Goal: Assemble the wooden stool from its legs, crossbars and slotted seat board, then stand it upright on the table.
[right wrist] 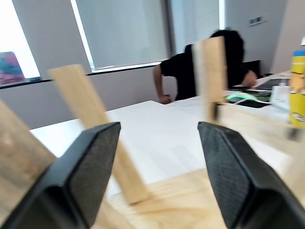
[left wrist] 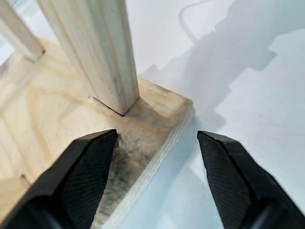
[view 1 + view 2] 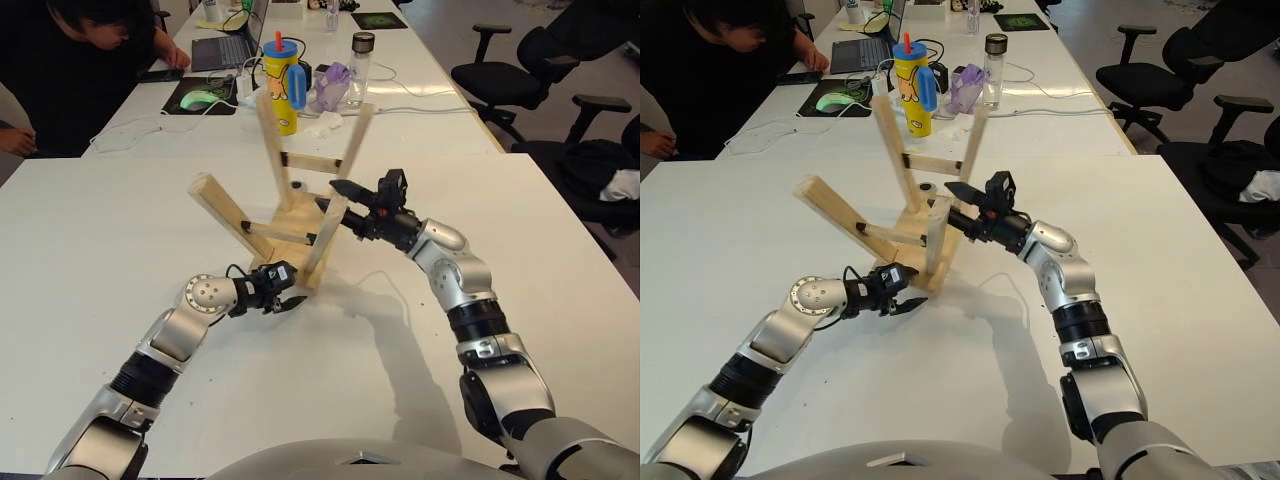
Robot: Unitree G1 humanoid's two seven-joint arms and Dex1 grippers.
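You are holding the left pincer (image 2: 157, 138) spread astride a grainy plywood corner of the seat board (image 2: 47, 119), the right pincer (image 1: 159, 126) spread by the square-sectioned legs (image 3: 272, 140), the upturned stool (image 3: 310, 162) tilting on the white tabletop (image 3: 100, 280).

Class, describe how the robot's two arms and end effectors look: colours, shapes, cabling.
The left arm and right arm have rounded silver shells with black joint bands; thin black cables loop at the left wrist. The left end effector and right end effector each have two tapered black fingers with dimpled pads.
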